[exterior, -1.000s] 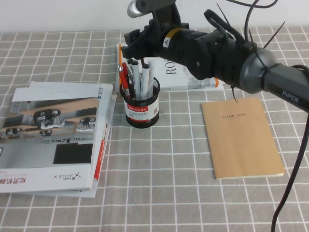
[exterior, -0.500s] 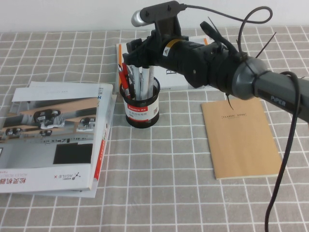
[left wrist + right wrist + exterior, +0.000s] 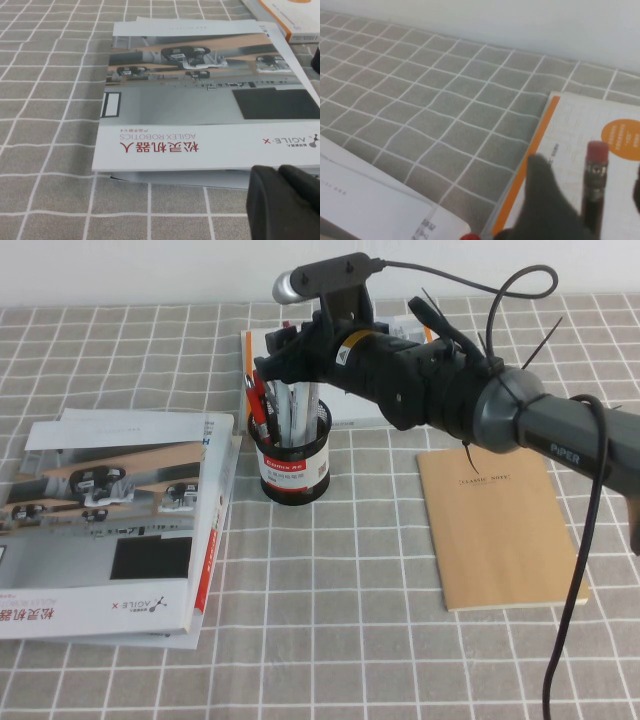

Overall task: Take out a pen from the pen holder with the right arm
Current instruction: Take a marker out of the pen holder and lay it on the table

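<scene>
Across everything, a grey checked table (image 3: 350, 640). On its left side, a big robotics brochure (image 3: 110, 530), flat on top of some loose sheets. From the right, stretched over to the far middle, the black right arm (image 3: 520, 415). Nearer than that arm, a tan notebook (image 3: 500, 525), flat and well apart from the brochure. At the back, partly under the arm, a white book (image 3: 570, 127) with an orange edge. Between brochure and notebook, just in front of the white book, a black mesh pen holder (image 3: 292, 468) with a red label, upright and packed with pens (image 3: 285, 410), red ones on its left side, white and black beside them, all seated in the holder. Directly above the pen tops, the right gripper (image 3: 285, 365), jaws apart, one dark finger on either side of a pencil (image 3: 595, 180) with a pink eraser, a gap on both sides. Low by the brochure's near edge, the left gripper (image 3: 282, 200), jaws pressed together on nothing.
</scene>
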